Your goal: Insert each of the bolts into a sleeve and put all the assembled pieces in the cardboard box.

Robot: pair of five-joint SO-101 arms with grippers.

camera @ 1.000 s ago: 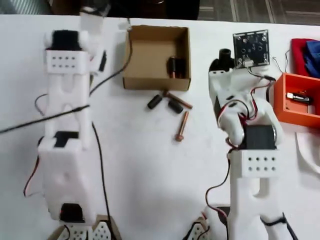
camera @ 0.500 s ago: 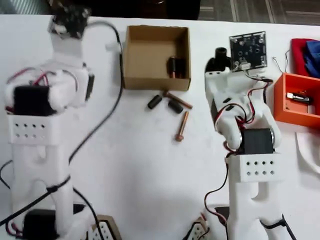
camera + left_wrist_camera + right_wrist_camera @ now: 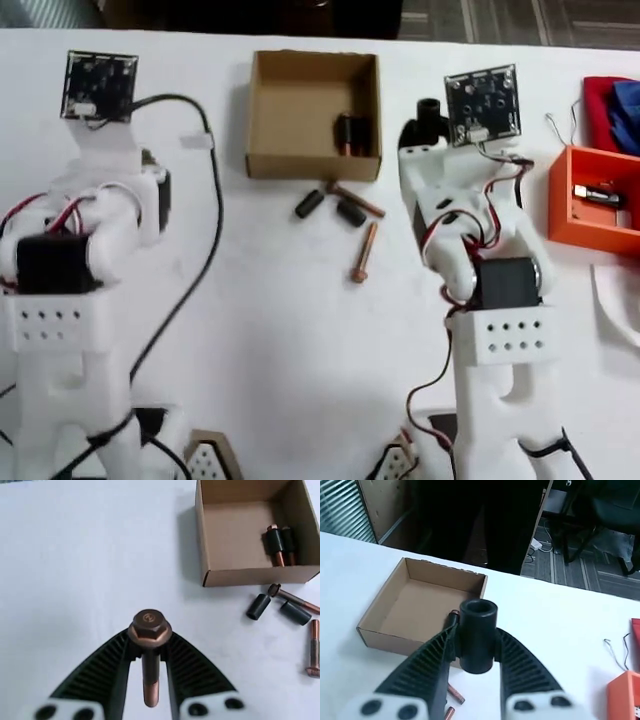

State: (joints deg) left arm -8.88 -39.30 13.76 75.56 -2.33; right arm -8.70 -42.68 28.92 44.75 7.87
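Your left hand [image 3: 149, 647] pinches a bolt [image 3: 148, 630] at the shank. The head sits just past the fingertips and the rest runs back between the jaws. I judge this grip is good for carrying, less so for offering the plain end.

Your right hand [image 3: 477, 637] is pressed on a sleeve [image 3: 478, 630], with the open bore clear of the jaws, likely so that a bolt can enter it. The two arms stand well apart, the box [image 3: 312, 165] between them at the far side of the desk [image 3: 280, 340].

Inside the box, at its right wall, lie what look like two assembled pieces [image 3: 346, 133]. Just near of the box rest two loose sleeves [image 3: 309, 204] and two loose bolts [image 3: 364, 252], within reach of either arm.

The desk is plain white, so nothing should snag. At its right edge are an orange tray [image 3: 598, 215] and a red cloth [image 3: 598, 100]. Beyond the far edge are a dark floor with cables [image 3: 570, 555] and window blinds [image 3: 340, 510].
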